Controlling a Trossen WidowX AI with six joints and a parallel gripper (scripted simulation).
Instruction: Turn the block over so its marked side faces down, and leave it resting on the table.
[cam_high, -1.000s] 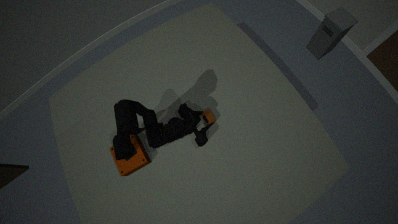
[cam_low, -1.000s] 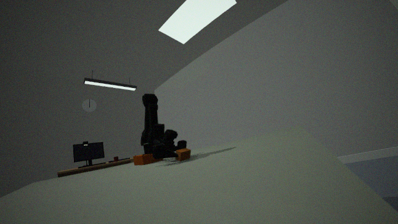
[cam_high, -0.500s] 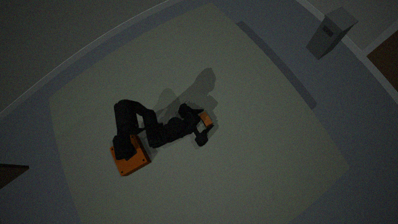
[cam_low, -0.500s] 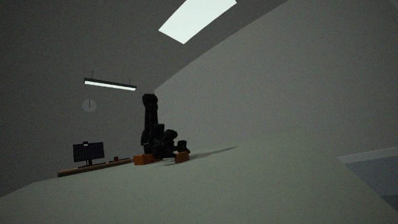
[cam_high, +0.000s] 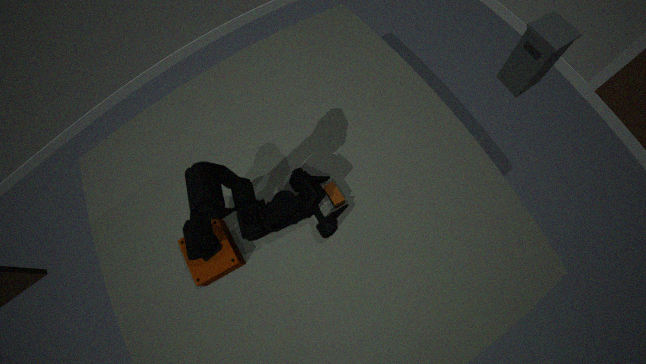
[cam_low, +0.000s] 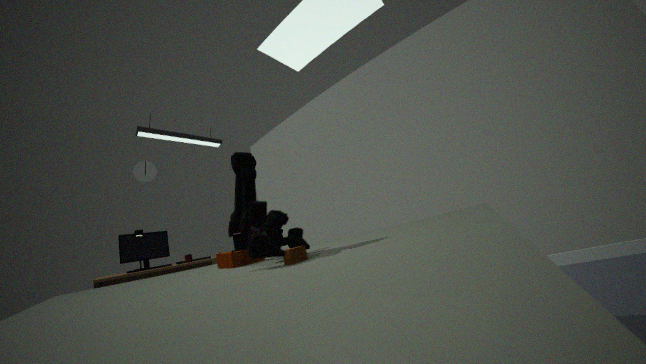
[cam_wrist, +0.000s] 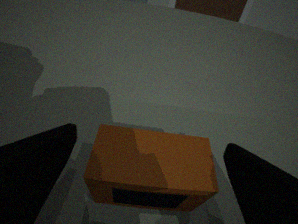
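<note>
In the top view, on the broad pale grey bench (cam_high: 425, 240) (cam_low: 350, 310) (cam_wrist: 190, 65): toward the left, the square orange base plate (cam_high: 200, 278) (cam_low: 226, 260), under the foot of the black jointed arm (cam_high: 204, 187) (cam_low: 244, 182); well to the right, the rectangular orange block (cam_high: 335, 194) (cam_low: 295, 255) (cam_wrist: 155, 157). Around the block on two sides, apart from it, the open black gripper (cam_high: 338, 191) (cam_low: 301, 250) (cam_wrist: 153, 141). On the block's near side in the wrist view, the black rectangular mark (cam_wrist: 148, 198). Beyond the bench's upper-right edge from above, the tall grey box (cam_high: 530, 57). In the exterior view, behind the bench at left, the flat black monitor (cam_low: 143, 247) on the brown desk (cam_low: 125, 281); above it, the long hanging lamp (cam_low: 179, 139).
</note>
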